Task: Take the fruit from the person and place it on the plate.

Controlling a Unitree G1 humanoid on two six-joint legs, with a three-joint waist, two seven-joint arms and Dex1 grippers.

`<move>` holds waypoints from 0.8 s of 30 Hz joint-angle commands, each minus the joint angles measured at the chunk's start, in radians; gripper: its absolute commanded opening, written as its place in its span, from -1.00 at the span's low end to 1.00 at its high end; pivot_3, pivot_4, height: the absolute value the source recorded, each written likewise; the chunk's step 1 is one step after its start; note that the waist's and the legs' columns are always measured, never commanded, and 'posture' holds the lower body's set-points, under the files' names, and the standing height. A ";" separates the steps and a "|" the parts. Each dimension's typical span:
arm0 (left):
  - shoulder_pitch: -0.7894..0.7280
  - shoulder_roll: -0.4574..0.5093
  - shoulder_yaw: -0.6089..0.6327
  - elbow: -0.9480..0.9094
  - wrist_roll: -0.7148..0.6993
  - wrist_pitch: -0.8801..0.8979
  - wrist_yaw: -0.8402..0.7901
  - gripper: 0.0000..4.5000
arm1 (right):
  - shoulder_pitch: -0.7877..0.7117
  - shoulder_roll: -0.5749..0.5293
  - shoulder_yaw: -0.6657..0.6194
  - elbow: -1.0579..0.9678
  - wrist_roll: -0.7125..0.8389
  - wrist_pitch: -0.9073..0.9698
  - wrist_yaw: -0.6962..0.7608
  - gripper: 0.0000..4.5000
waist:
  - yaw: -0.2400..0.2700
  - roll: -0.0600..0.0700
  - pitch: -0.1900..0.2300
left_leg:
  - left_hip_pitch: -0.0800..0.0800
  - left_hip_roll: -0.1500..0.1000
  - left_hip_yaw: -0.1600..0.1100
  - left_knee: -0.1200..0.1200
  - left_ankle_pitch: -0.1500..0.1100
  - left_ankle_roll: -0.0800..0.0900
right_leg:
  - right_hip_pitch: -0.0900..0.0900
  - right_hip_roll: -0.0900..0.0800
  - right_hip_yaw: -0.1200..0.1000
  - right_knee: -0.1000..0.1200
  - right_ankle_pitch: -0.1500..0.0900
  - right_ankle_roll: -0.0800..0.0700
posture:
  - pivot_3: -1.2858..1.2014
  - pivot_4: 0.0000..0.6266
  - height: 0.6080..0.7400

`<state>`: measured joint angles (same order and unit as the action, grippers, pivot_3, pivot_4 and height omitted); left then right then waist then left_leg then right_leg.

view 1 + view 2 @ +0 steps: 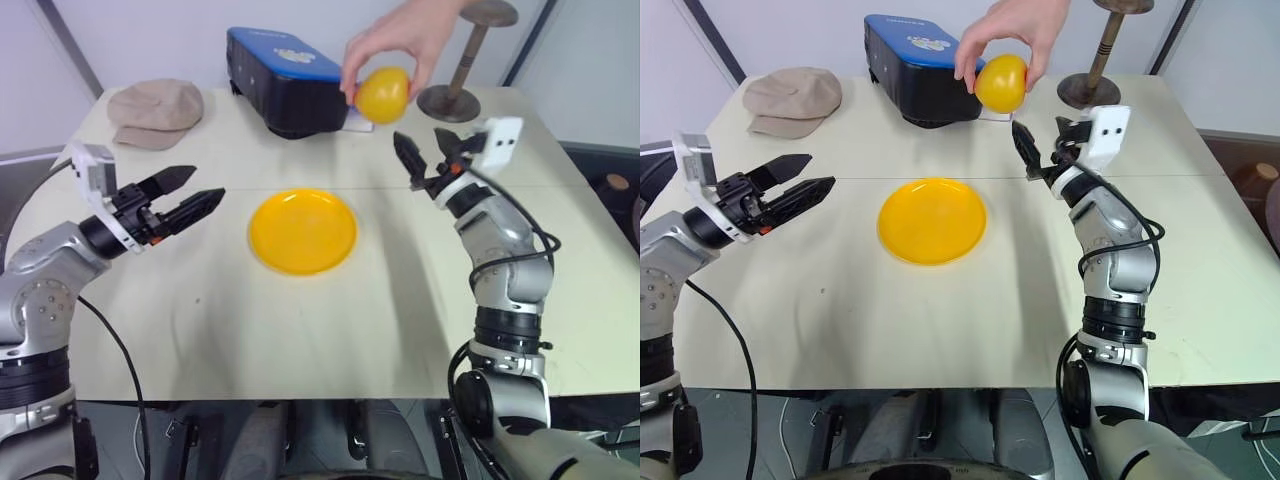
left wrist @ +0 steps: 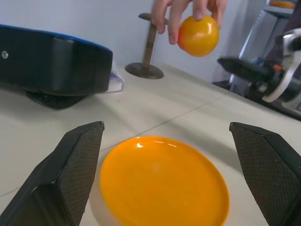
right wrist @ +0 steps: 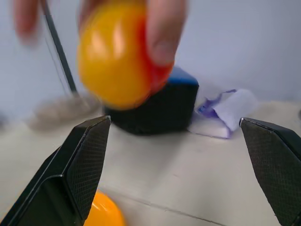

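A person's hand holds the yellow-orange fruit in the air above the back of the table, pinched from above by the fingers. A red patch shows on the fruit in the right wrist view. My right gripper is open just below and to the right of the fruit, pointing up toward it without touching it. The yellow plate lies bare at the table's middle. Left of the plate, my left gripper is open and holds nothing, pointing toward the plate.
A blue and black box stands at the back, just left of the fruit, with a white and purple paper beside it. A brown stand rises at the back right. A tan cap lies at the back left.
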<state>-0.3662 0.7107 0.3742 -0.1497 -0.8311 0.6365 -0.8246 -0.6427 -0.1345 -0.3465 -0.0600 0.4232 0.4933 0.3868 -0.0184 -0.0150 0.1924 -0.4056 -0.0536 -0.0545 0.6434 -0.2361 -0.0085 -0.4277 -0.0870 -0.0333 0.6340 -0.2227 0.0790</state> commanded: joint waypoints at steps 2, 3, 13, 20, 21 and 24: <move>-0.016 0.035 0.034 -0.004 0.005 -0.017 -0.007 1.00 | -0.005 0.100 -0.077 -0.100 0.249 0.080 -0.094 0.99 | -0.002 0.000 0.000 | 0.000 0.001 0.000 0.000 0.000 0.000 | -0.001 0.001 0.000 0.000 0.000 -0.001 | 0.03 -0.52 1.00; -0.017 0.038 0.034 -0.002 0.006 -0.016 -0.008 1.00 | -0.003 0.122 -0.090 -0.109 0.301 0.096 -0.116 0.99 | -0.002 0.000 0.000 | 0.000 0.001 0.000 0.000 0.000 0.000 | -0.001 0.001 0.000 0.001 0.000 -0.001 | 0.03 -0.52 1.00; -0.024 0.076 0.039 -0.001 -0.004 0.000 -0.027 1.00 | 0.012 0.218 -0.078 -0.115 0.514 0.110 -0.265 0.99 | 0.002 0.001 0.000 | 0.000 0.000 0.000 0.000 0.000 0.000 | -0.001 0.001 0.000 0.001 0.000 -0.001 | 0.03 -0.52 1.00; -0.010 0.074 0.045 -0.021 -0.011 0.002 -0.020 1.00 | -0.046 0.174 -0.061 -0.013 0.504 0.057 -0.237 0.99 | -0.001 0.001 0.001 | 0.000 0.000 0.000 0.000 0.000 0.000 | -0.001 0.001 0.000 0.001 0.000 -0.001 | 0.03 -0.52 1.00; -0.006 0.074 0.047 -0.025 -0.012 0.003 -0.018 1.00 | -0.053 0.168 -0.060 -0.001 0.505 0.051 -0.233 0.99 | -0.001 0.001 0.001 | 0.000 0.000 0.000 0.000 0.000 0.000 | -0.001 0.001 0.000 0.001 0.000 -0.001 | 0.03 -0.52 1.00; 0.007 0.073 0.056 -0.042 -0.020 0.009 -0.014 1.00 | -0.079 0.147 -0.059 0.046 0.500 0.029 -0.219 0.99 | 0.000 0.001 0.001 | 0.000 0.000 0.000 0.000 0.000 0.000 | -0.001 0.001 0.000 0.001 0.000 -0.001 | 0.03 -0.52 1.00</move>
<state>-0.3592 0.7738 0.3900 -0.1526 -0.8295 0.6473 -0.8419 -0.6882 0.0231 -0.4101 -0.0170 0.9176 0.5500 0.1487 -0.0188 -0.0140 0.1929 -0.4058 -0.0531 -0.0543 0.6431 -0.2361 -0.0084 -0.4288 -0.0861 -0.0332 0.6352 -0.2224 0.0783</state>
